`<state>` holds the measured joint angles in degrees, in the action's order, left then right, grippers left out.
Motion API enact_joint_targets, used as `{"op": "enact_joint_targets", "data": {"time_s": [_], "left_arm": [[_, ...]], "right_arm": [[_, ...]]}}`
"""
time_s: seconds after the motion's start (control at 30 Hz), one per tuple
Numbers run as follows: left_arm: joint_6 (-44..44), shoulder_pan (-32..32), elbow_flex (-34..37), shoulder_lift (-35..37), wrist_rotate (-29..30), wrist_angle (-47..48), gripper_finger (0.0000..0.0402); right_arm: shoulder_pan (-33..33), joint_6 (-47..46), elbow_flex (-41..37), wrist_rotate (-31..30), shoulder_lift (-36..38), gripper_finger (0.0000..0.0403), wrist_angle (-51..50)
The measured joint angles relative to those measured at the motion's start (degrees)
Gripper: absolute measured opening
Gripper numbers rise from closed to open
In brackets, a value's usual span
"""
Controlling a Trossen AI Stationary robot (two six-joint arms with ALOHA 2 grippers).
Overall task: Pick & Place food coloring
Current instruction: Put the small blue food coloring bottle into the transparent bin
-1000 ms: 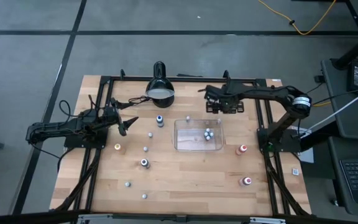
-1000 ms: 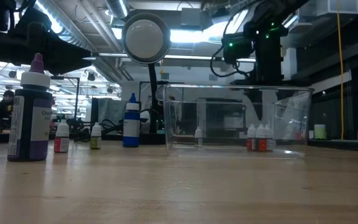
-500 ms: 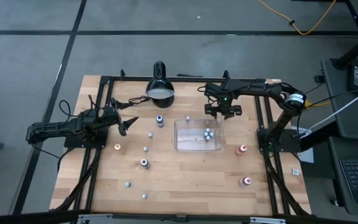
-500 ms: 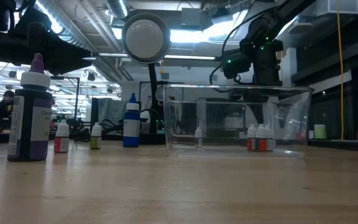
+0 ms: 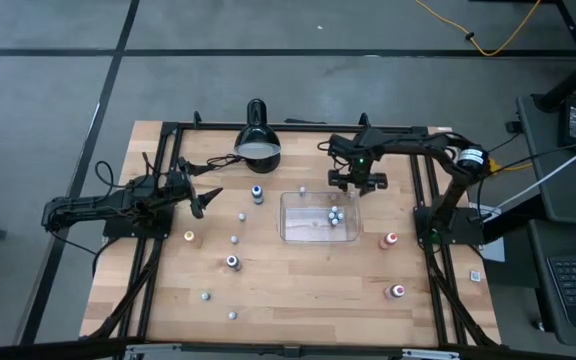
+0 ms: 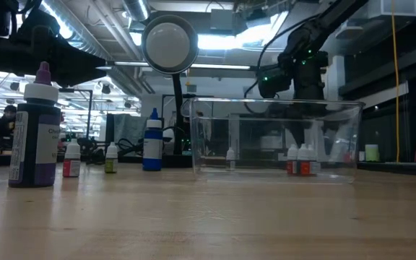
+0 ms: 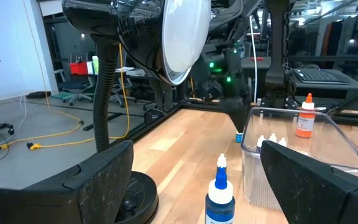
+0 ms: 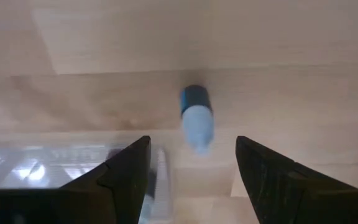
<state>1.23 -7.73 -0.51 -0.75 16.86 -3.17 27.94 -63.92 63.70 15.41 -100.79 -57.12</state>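
A tiny food coloring bottle point(image 8: 196, 118) with a pale top and blue body stands on the wood just beyond the far edge of the clear tray point(image 5: 318, 235). My right gripper point(image 8: 191, 168) hangs open above it, pointing steeply down, its fingers apart and clear of the bottle. In the high view it shows at the tray's far right corner point(image 5: 358, 180). Four small bottles point(image 5: 335, 215) stand inside the tray. My left gripper point(image 5: 208, 197) waits open at the table's left, level, facing a blue bottle point(image 7: 220, 194).
A black dome lamp point(image 5: 257, 143) stands at the far middle. Loose bottles stand left of the tray: orange point(image 5: 190, 237), dark point(image 5: 233, 262), several pale ones point(image 5: 234, 238). Two red-topped bottles point(image 5: 391, 240) point(image 5: 398, 291) stand right of the tray. The near middle is bare wood.
My right gripper has come down toward the tray's far right corner and tipped from a slant to pointing steeply down. Its fingers have kept the same gap. My left arm has kept still.
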Motion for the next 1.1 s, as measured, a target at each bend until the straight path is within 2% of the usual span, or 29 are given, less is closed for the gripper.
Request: {"op": "enact_joint_targets", "data": {"time_s": [0.3, 0.63, 1.1], "left_arm": [[0.0, 0.0, 0.0, 0.0, 0.0, 0.0, 0.0347], [0.0, 0.0, 0.0, 0.0, 0.0, 0.0, 0.0347], [0.0, 0.0, 0.0, 0.0, 0.0, 0.0, 0.0347]], "right_arm": [[0.1, 0.2, -0.3, -0.6, -0.1, 0.0228, 2.5], [0.1, 0.0, -0.3, -0.4, -0.1, 0.014, 1.9], [0.1, 0.0, -0.3, -1.2, 0.0, 0.0054, 1.9]]}}
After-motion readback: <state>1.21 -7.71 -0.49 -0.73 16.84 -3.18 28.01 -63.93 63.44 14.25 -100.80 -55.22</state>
